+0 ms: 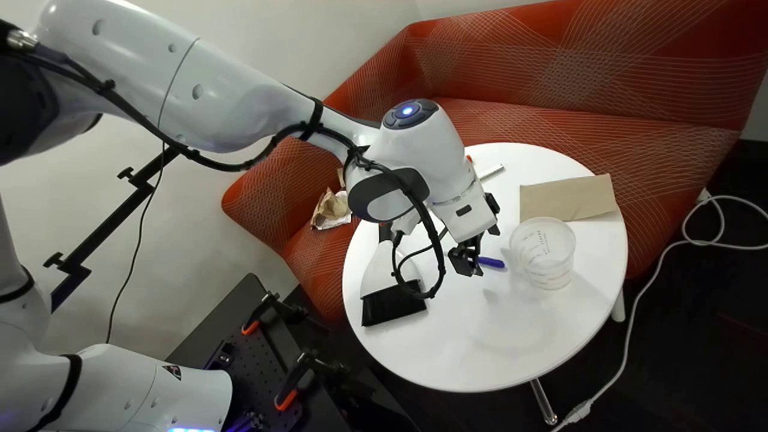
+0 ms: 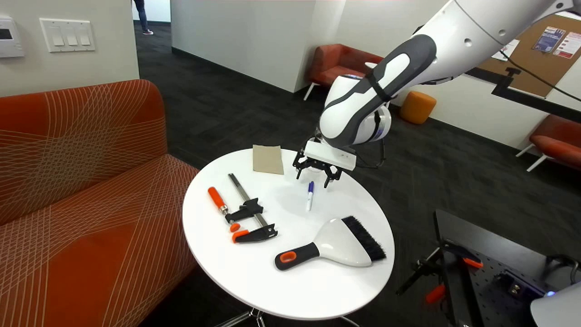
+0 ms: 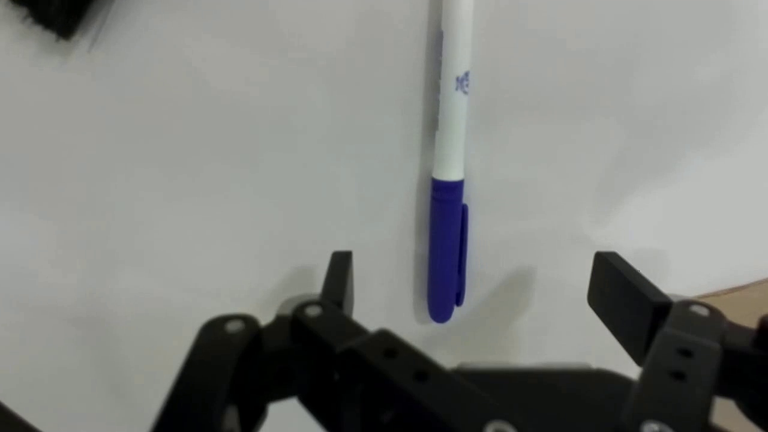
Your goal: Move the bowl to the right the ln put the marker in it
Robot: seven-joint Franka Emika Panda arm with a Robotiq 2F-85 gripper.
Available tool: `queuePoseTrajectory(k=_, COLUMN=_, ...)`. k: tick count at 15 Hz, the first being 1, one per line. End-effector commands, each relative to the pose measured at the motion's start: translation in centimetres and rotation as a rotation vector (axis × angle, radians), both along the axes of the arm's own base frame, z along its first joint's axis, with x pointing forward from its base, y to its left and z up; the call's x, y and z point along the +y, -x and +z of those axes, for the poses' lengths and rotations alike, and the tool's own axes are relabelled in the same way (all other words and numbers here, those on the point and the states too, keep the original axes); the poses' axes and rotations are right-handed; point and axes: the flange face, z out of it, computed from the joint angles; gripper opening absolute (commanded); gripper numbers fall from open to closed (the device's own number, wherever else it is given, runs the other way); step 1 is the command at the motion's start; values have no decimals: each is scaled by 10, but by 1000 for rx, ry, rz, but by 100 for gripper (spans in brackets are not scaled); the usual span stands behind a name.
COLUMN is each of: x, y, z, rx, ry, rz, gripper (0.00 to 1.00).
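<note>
The clear plastic bowl (image 1: 543, 255) stands on the round white table (image 1: 468, 360). In an exterior view it is mostly hidden behind my gripper (image 2: 312, 180). The marker, white with a blue-purple cap, lies on the table beside the bowl and apart from it; it shows in both exterior views (image 1: 492, 263) (image 2: 310, 196). In the wrist view the marker (image 3: 449, 162) points cap-first toward my gripper (image 3: 471, 270). My gripper is open and empty above the table. The cap end lies between the two fingers, nearer the left one, with space on both sides.
A brown paper piece (image 1: 567, 198) lies behind the bowl. A bar clamp with orange handle (image 2: 247, 209) and a white dustpan with black brush (image 2: 342, 243) lie on the table. A red sofa (image 1: 570, 78) borders it. A black bench (image 1: 264, 348) stands near the arm's base.
</note>
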Motion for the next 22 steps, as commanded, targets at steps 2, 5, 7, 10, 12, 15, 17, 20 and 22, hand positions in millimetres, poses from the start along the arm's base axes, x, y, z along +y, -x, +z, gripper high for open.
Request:
queuePoseTrajectory(k=2, x=-8, y=-9, z=-10, rx=13, ry=-13, rz=13, gripper=75)
queuePoseTrajectory(k=5, x=-11, y=-10, z=-14, rx=12, ry=-11, rz=12, gripper=59)
queuePoseTrajectory(k=7, x=-12, y=-11, z=-15, rx=12, ry=-10, rz=12, gripper=43)
queuePoseTrajectory(k=10, x=-13, y=-14, z=-12, rx=9, ry=-8, rz=13, gripper=19)
queuePoseTrajectory(k=12, x=-11, y=-15, z=-10, rx=11, ry=-7, rz=13, gripper=4)
queuePoseTrajectory(k=15, x=-7, y=-16, z=4, rx=5, ry=-9, rz=11, gripper=5)
queuePoseTrajectory(k=17, x=-1, y=-17, z=24, rx=-16, ry=-8, rz=12, gripper=5)
queuePoseTrajectory(k=20, x=4, y=-23, z=65, rx=-60, ry=9, rz=17, gripper=5)
queuePoseTrajectory(k=22, x=5, y=-27, z=94, rx=-86, ry=26, rz=18, gripper=5)
